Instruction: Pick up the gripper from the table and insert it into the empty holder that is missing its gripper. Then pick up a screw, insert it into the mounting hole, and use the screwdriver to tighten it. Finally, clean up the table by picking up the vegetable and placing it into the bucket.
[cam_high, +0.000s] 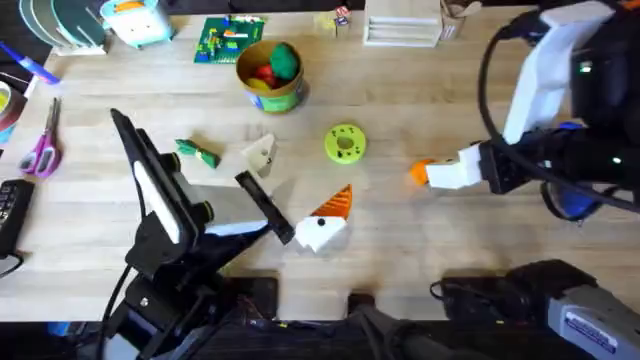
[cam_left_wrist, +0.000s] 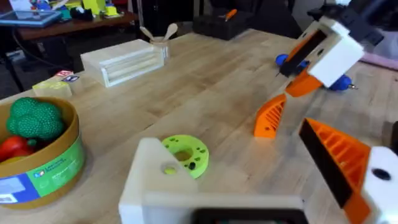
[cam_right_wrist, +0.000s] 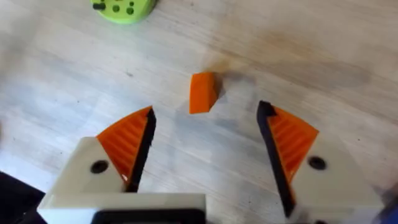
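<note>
Your right gripper (cam_right_wrist: 205, 152) hovers with jaws wide apart just over the loose orange gripper (cam_right_wrist: 203, 92) lying on the counter (cam_high: 420, 240), and your left gripper (cam_high: 320, 222), jaws apart too, has the empty holder (cam_high: 261, 155) as one of its fingers.

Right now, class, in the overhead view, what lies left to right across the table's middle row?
Purple-handled metal scissors → small green leafy toy vegetable → cream-white plastic holder on your left gripper → lime-green round disc with holes
</note>
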